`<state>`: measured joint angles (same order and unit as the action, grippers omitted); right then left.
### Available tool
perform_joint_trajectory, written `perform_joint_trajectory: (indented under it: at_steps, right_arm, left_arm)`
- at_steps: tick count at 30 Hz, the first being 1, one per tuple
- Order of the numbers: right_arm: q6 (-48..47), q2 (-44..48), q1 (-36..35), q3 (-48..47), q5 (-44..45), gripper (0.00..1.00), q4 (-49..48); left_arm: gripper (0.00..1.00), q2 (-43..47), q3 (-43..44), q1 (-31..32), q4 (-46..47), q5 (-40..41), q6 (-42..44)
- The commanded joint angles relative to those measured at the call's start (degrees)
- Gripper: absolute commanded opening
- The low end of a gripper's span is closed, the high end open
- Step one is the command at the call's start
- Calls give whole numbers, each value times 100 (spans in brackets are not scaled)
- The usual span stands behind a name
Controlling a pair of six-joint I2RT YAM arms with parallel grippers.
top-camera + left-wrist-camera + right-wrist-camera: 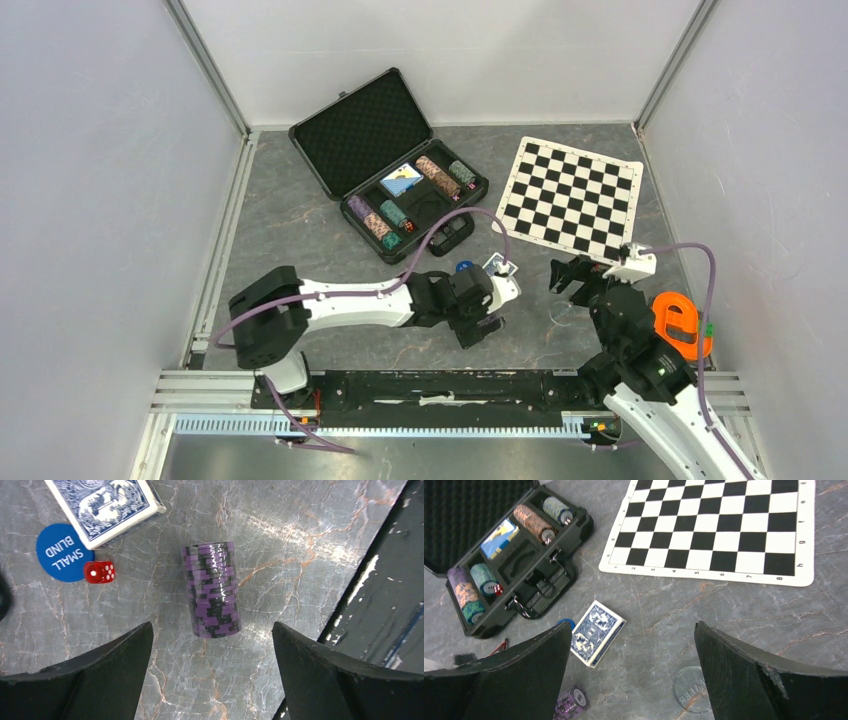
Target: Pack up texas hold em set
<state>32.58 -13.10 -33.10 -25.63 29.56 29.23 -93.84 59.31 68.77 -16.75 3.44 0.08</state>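
Left wrist view showed the left gripper spread wide and empty, one finger on each side of a purple chip stack that lay on its side on the table, neither finger touching it; beyond the stack lay a blue-backed card deck, a blue button marked SMALL BLIND and a red die at the button's edge; the right gripper was also wide open, holding nothing, with a clear disc on the table below it; the briefcase lay open at the far side, other chip stacks and a second deck in its foam slots, near the chess mat.
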Motion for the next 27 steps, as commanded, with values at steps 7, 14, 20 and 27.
perform_joint_trajectory:
  at_steps: [7,14,20,27]
  right_arm:
    - [130,267,5,-129,480,98,250]
    - [134,320,7,-152,473,98,272]
    - [124,385,4,-180,554,98,311]
    - [126,350,4,-163,581,98,314]
  left_arm:
    - [85,-920,763,128,-100,625,107]
    - [72,-1055,886,129,19,599,47]
    - [56,-1166,925,133,-65,508,54]
    - [40,-1274,1162,123,-401,218,55]
